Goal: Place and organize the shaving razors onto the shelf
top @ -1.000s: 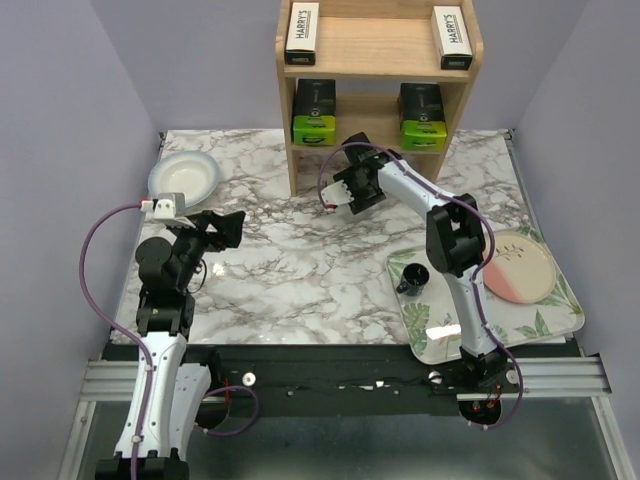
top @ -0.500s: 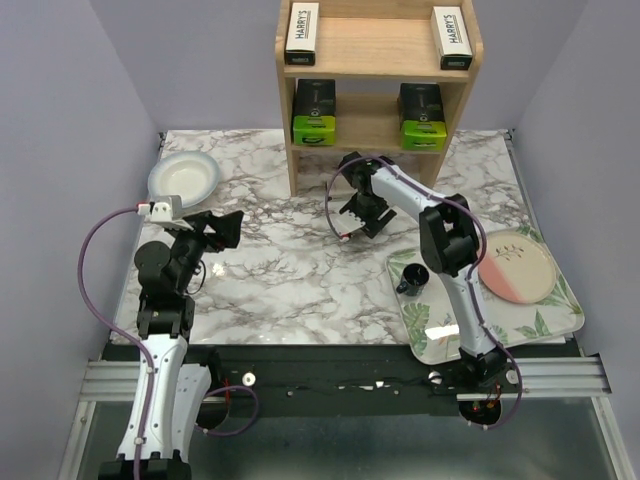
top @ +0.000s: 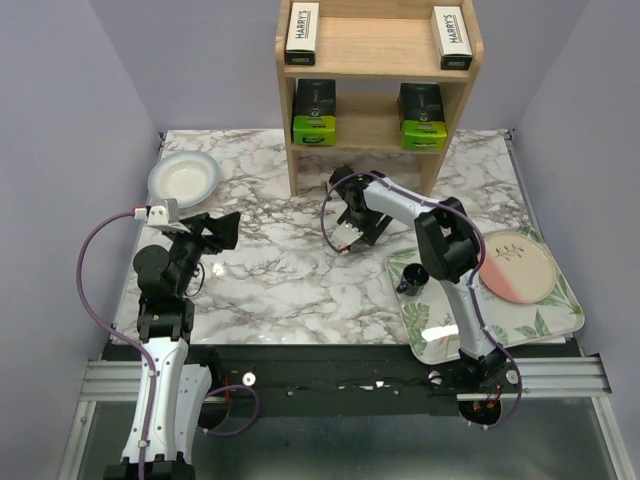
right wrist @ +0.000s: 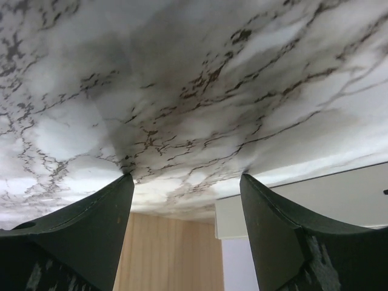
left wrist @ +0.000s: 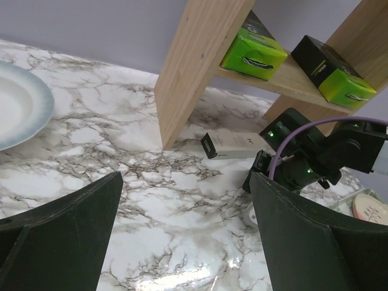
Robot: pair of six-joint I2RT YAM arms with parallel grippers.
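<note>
Where the shelf [top: 378,47] stands at the far edge of the table [top: 280,285], four of the five razor packs are on it.

Upper tier:
- The left HARRY'S box [top: 302,30] lies at the left end.
- The right HARRY'S box [top: 451,37] lies at the right end, well apart from the first.

Lower tier:
- The left black pack [top: 314,112] and the right black pack [top: 422,116] sit at opposite ends, with their lime-green ends toward the front.

The fifth pack [left wrist: 235,145], a slim white box with a dark end, is not on the shelf. It lies flat on the table, near the foot of the shelf's left side panel.

The right claw [top: 350,232] is low over the table in front of the shelf, close to the fifth pack. Its fingers are spread and grip nothing. The right wrist view shows bare marble between them and a white box edge beside one finger. Whether that finger touches the box cannot be told.

The left claw [top: 222,230] hangs above the left part of the table, spread wide and empty, facing the shelf.

A white bowl [top: 184,177] rests at the far left. A leaf-patterned tray [top: 560,318] at the near right carries a black cup [top: 413,278] and a pink plate [top: 518,272].
</note>
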